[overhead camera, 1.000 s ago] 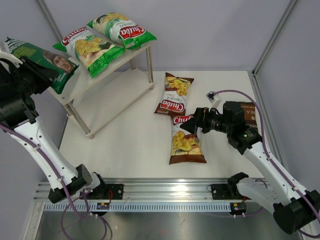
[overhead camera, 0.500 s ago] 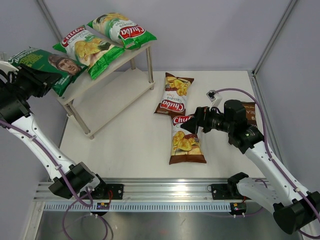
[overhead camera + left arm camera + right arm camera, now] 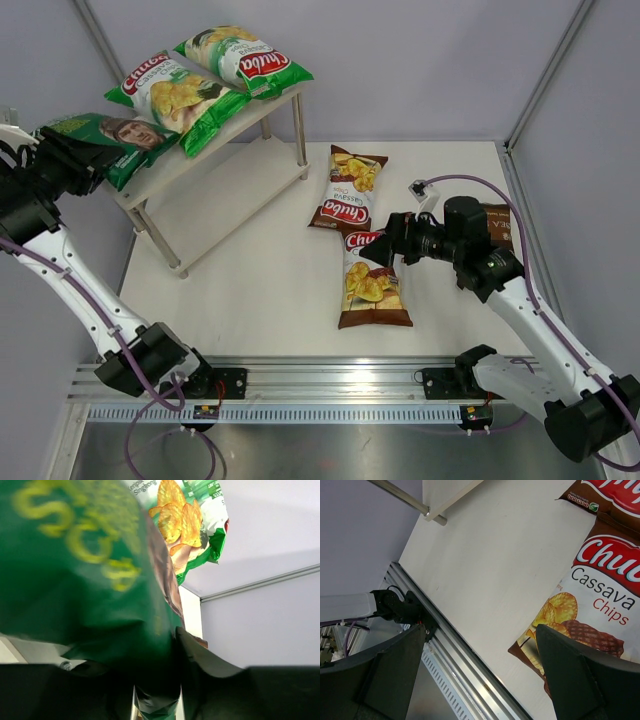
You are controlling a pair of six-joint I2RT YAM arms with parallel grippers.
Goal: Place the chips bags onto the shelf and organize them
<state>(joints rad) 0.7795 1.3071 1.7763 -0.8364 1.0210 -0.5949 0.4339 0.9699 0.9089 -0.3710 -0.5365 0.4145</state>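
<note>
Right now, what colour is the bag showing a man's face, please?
Dark green glossy bag, best seen in the top view.

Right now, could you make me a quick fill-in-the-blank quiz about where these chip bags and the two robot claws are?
1. Both green-white bags lie on the ____ board of the shelf.
2. The left gripper holds the dark green bag, which shows a man's ____.
3. The right gripper hovers over a brown bag with its jaws ____.

Missing words: top; face; open.

White tabletop, plain grey walls, aluminium rail along near edge.
</note>
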